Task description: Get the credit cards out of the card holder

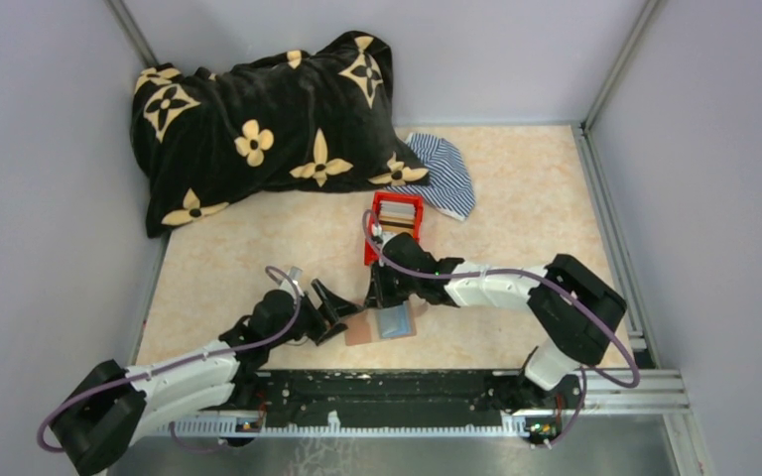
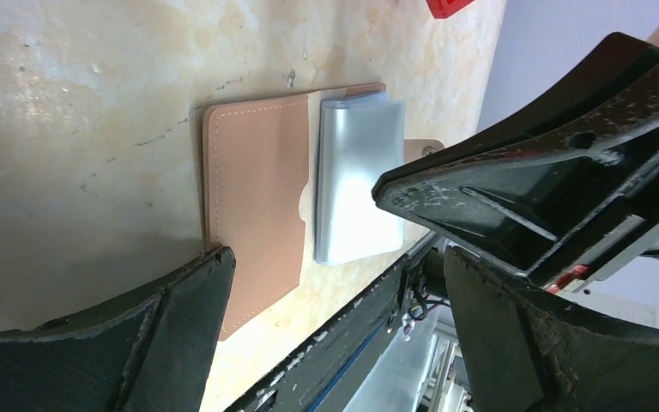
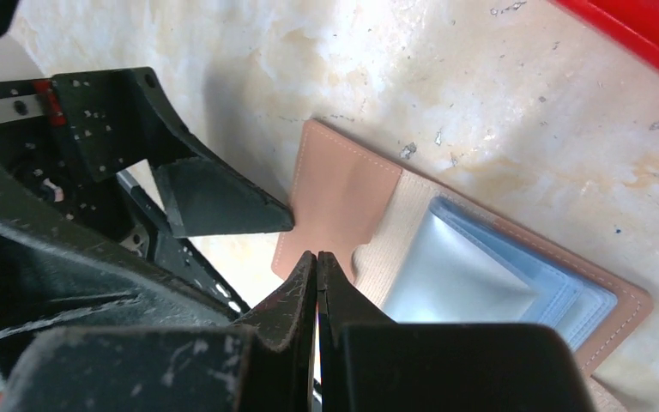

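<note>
Black left hand (image 1: 333, 309) spread wide, gripping nothing, just left of the card holder (image 1: 361, 330). The holder lies open on the counter (image 1: 228, 263), low centre of the overhead view. The pale blue-grey credit cards (image 1: 395, 321) sit stacked in its right half, with none out yet. The right hand (image 1: 380, 296) is pinched shut on nothing, its tips over the holder's middle. Opening looks done; pulling all remains.

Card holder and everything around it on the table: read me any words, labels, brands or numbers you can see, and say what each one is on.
No text can be read in any view.
Card holder: plain leather with stitching only.
Credit cards: faces look blank, no print legible.
Red box: no label visible.
Black blanket: tan flower motifs, no letters.
</note>
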